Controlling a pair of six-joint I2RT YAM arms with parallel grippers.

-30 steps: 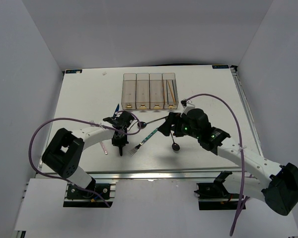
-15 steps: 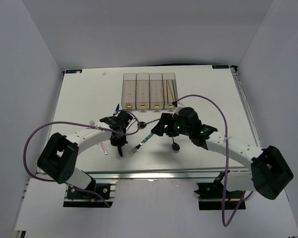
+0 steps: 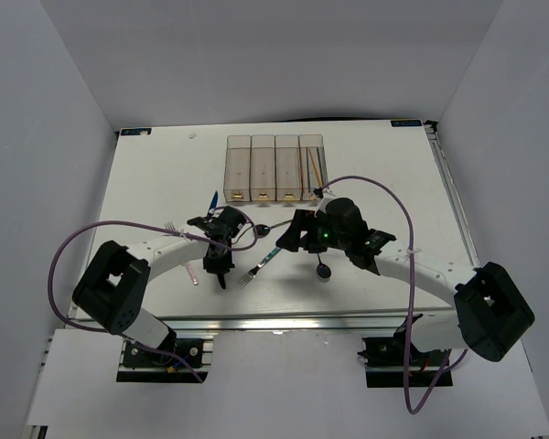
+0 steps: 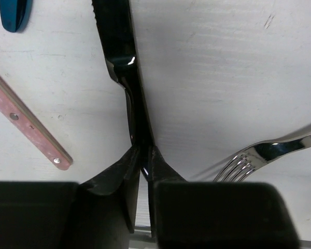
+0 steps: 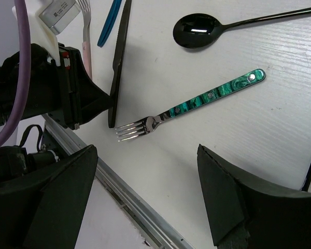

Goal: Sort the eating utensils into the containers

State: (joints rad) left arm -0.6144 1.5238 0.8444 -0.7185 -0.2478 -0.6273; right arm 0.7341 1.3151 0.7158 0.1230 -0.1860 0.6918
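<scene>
Logging the top view: the containers [image 3: 252, 169] stand in a row at the far middle of the table [image 3: 146, 183], each bin with a yellow label at its near end. The rightmost bin holds an orange chopstick [image 3: 317, 170]. The left gripper [image 3: 220, 273] points toward the near edge, left of centre, at the near end of the black knife [image 3: 222, 282]. The right gripper [image 3: 290, 240] hangs just right of it, above the teal fork [image 3: 262, 262]. The near black spoon [image 3: 323, 268] lies beside the right arm and the far black spoon [image 3: 265, 227] lies between the two wrists. The blue knife [image 3: 215, 198] lies on the far side of the left wrist, and the pink fork [image 3: 191, 272] lies left of the left gripper

Left wrist view: the fingers [image 4: 119, 181] stand narrow, one on each side of the black knife's near end and slightly open. The knife runs away toward the far side, flat on the table. The pink handle lies apart on the left and the fork tines lie apart on the right

Right wrist view: the jaws are wide with nothing held. The teal fork lies on the table between and beyond the fingers, its tines near the knife's end but not touching it
</scene>
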